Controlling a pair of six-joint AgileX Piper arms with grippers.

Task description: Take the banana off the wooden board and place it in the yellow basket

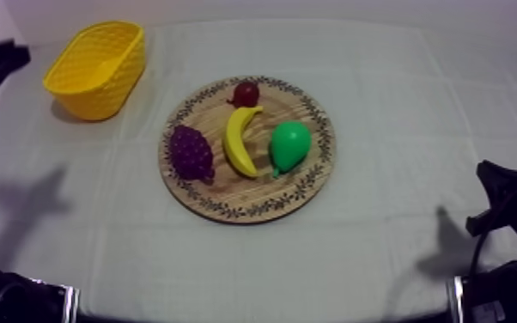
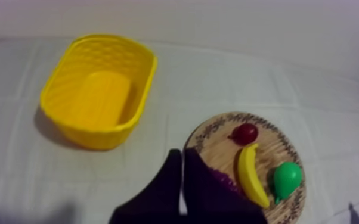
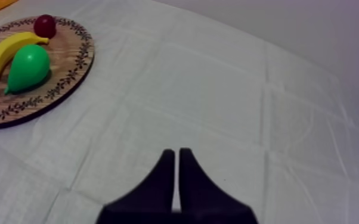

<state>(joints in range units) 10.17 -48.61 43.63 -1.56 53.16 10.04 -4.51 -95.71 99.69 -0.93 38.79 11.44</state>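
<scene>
Left gripper [image 2: 182, 154] closed, one banana [image 1: 241, 142], one board [image 1: 253, 193], one basket [image 1: 112, 90]

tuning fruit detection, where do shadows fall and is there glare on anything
Top view: soft arm shadows lie on the cloth at both sides, and the yellow basket shades the cloth at its base. Left wrist view: the same basket shadow, no glare on the banana. Right wrist view: even light, the pear darkens the wooden board just beside it.
</scene>
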